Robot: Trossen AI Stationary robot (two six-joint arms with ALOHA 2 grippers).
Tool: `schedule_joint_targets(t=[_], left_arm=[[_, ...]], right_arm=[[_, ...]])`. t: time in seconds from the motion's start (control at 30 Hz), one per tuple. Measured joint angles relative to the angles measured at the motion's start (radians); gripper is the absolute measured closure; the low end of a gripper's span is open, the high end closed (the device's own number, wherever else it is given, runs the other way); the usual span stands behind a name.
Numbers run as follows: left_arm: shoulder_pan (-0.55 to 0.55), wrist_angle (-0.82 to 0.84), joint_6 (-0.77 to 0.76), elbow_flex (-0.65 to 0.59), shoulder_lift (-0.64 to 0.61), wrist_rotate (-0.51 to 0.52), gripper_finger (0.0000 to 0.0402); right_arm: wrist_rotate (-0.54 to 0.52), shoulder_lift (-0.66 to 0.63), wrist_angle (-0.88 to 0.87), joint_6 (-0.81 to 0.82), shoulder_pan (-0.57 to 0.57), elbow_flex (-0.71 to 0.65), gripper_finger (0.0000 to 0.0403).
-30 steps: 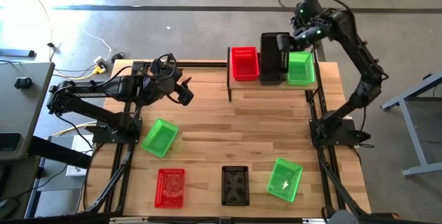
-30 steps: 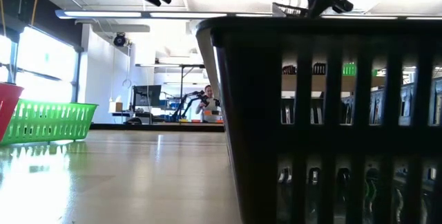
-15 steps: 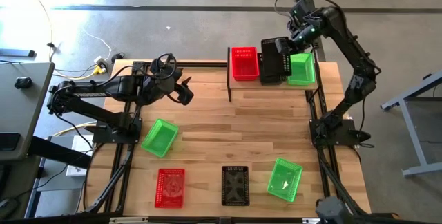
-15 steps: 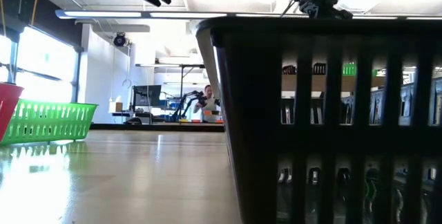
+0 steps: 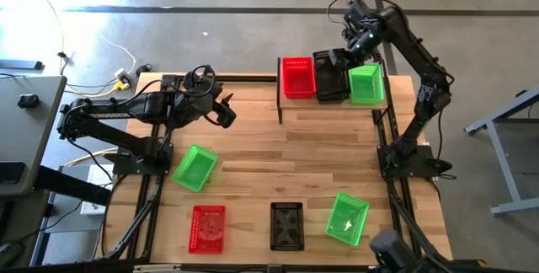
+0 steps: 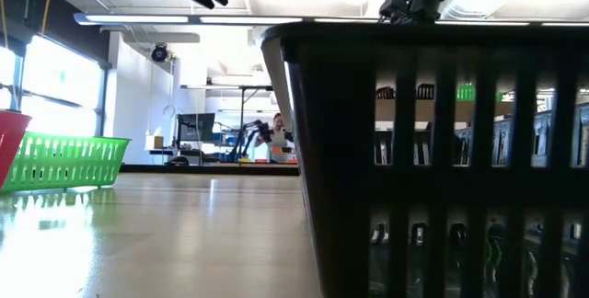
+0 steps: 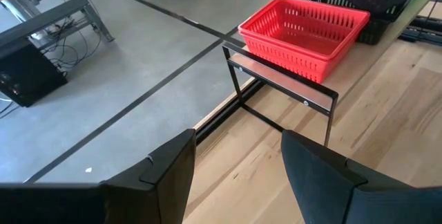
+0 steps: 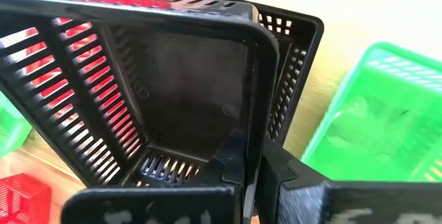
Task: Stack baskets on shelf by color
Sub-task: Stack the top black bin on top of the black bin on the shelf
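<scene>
High view: right gripper (image 5: 344,54) clamped on the rim of a tilted black basket (image 5: 328,59), held directly over a second black basket (image 5: 333,88) on the shelf (image 5: 290,103); best to level the held basket, square its rim to the one just below, then lower straight to nest; red basket (image 5: 297,77) just beside on one flank, green basket (image 5: 365,83) on the other; right arm stretched far forward, elbow high. Left gripper (image 5: 226,115) well apart, fingers spread, holding nothing, waiting over the table (image 5: 328,163).

Low view: only part of the right gripper visible, high above a near black basket (image 6: 442,160).

Right wrist view: fingers (image 8: 238,162) pinching the black wall; lower basket close behind.
</scene>
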State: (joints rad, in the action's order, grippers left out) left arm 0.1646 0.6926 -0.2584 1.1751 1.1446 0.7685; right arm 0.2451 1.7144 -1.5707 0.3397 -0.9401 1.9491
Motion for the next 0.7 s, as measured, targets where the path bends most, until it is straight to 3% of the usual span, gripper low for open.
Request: schedule_joint_targets(t=[0.7], left_arm=[[0.0, 0.003, 0.0, 0.0, 0.0, 0.0, 0.0198]], right_arm=[[-0.042, 0.009, 0.0, 0.025, 0.021, 0.0, 0.0403]])
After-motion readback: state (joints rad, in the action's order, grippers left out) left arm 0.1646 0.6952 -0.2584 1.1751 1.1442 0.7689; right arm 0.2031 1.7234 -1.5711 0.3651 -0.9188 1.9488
